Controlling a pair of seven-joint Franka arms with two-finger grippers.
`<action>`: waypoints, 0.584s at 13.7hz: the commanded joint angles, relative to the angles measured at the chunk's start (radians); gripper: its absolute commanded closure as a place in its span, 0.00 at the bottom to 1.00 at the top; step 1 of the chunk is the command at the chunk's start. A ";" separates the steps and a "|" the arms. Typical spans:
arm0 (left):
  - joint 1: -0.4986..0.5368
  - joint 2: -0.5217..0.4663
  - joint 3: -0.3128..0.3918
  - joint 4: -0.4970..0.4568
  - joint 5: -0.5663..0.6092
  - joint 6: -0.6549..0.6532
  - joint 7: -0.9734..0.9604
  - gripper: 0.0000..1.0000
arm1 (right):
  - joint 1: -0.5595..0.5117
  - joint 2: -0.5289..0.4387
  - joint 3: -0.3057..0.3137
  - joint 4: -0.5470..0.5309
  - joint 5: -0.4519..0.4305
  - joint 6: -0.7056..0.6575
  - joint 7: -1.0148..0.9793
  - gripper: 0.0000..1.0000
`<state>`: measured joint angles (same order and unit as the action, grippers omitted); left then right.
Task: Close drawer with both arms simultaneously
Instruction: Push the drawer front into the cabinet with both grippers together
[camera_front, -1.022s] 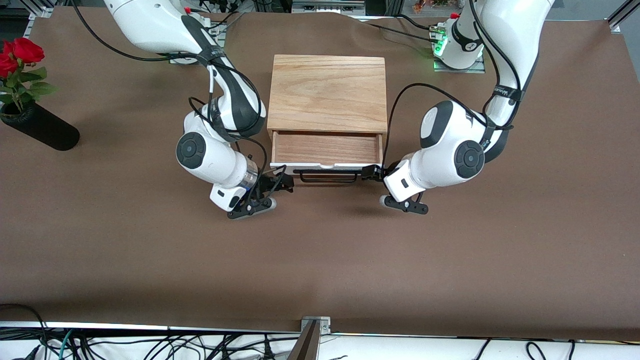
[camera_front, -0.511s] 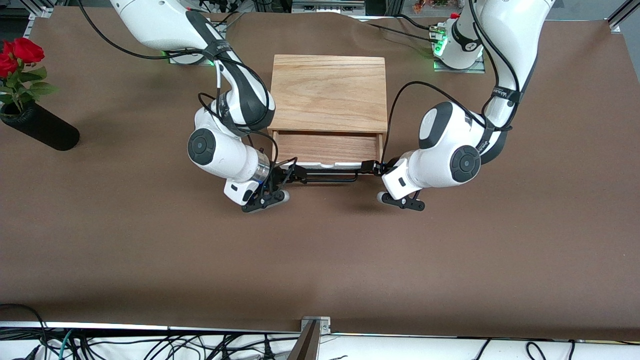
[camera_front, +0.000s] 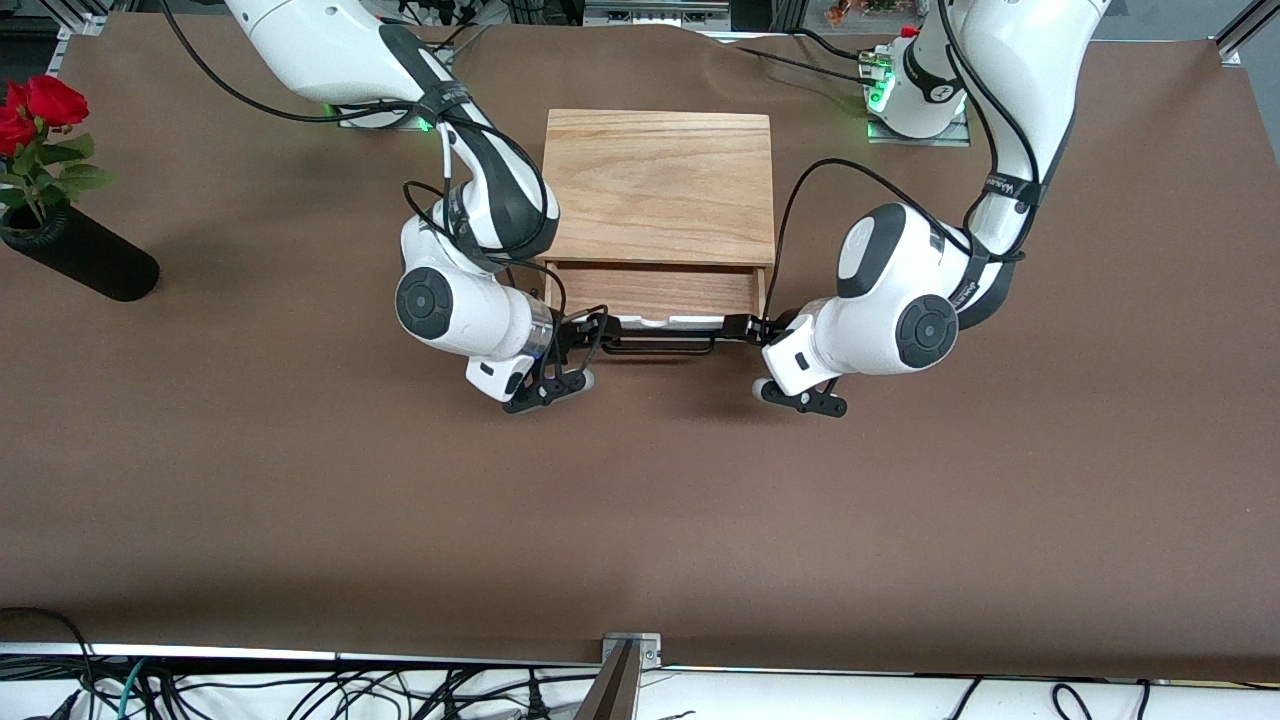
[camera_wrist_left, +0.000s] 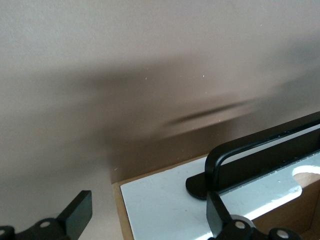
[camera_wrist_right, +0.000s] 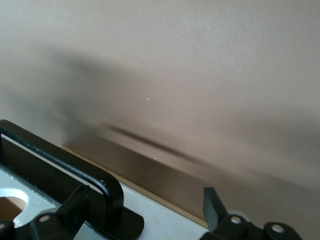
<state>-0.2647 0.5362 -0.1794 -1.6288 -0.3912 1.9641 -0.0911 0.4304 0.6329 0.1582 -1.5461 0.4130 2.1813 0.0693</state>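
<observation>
drawer (camera_front: 655, 295) pushed further in, left pincer (camera_front: 748, 327) and right pincer (camera_front: 590, 328) open, against its front

No text can be read — not on arms, not on box.

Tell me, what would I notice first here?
Two big white jointed robot arms meet at a shallow wooden drawer with a white front, half open in a light-oak box mid-table. The left claw and the right claw press at the ends of its thin black bar handle. Red roses in a black tube vase stand at the right arm's end.
</observation>
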 joint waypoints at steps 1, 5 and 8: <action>0.007 -0.005 -0.002 -0.005 -0.020 -0.074 0.021 0.00 | -0.005 0.005 0.012 0.015 0.017 -0.047 -0.009 0.00; 0.008 -0.007 -0.002 -0.005 -0.020 -0.129 0.021 0.00 | -0.004 0.004 0.032 0.015 0.017 -0.113 -0.008 0.00; 0.008 -0.007 -0.002 -0.005 -0.018 -0.169 0.021 0.00 | -0.001 0.004 0.037 0.015 0.017 -0.169 -0.008 0.00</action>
<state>-0.2643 0.5363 -0.1795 -1.6285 -0.3914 1.8322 -0.0903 0.4306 0.6329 0.1785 -1.5434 0.4135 2.0606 0.0693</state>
